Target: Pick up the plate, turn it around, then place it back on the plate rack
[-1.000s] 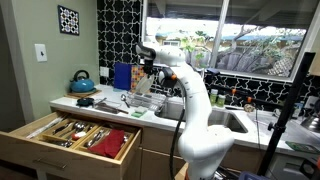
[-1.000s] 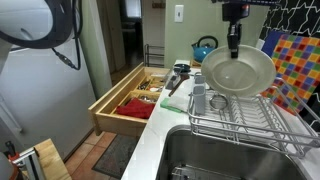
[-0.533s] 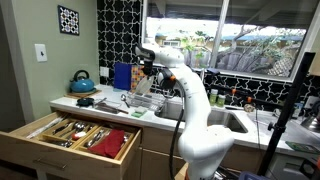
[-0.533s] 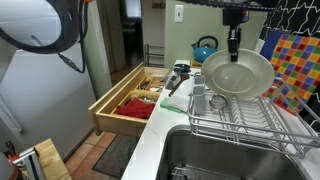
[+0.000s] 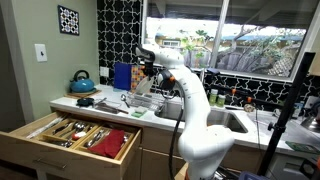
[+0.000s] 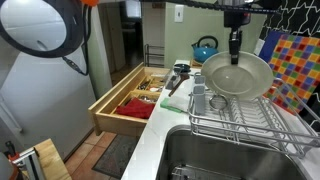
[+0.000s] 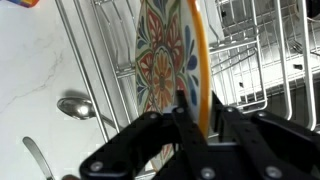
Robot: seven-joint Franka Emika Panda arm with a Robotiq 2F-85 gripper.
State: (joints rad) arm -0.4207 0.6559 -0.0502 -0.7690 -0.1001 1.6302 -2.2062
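My gripper point(image 6: 234, 58) is opening around the top rim of the plate point(image 6: 237, 75), which is upright at the silvery wire plate rack point(image 6: 262, 130). In this exterior view the plate's pale underside faces the camera. In the wrist view the plate point(image 7: 160, 60) is nearly edge-on, with an orange rim and a colourful patterned face. The gripper's fingers are parted around that rim, with rack wires point(image 7: 255, 60) behind it. In an exterior view the gripper point(image 5: 147, 72) hangs over the rack point(image 5: 147, 103) at the counter.
An open wooden cutlery drawer point(image 6: 132, 100) juts out below the counter point(image 5: 75, 135). A blue kettle point(image 6: 204, 48) stands at the back, a sink point(image 6: 225, 160) is beside the rack, and a spoon point(image 7: 74, 107) lies on the white counter. A chequered panel point(image 6: 296, 62) stands behind the rack.
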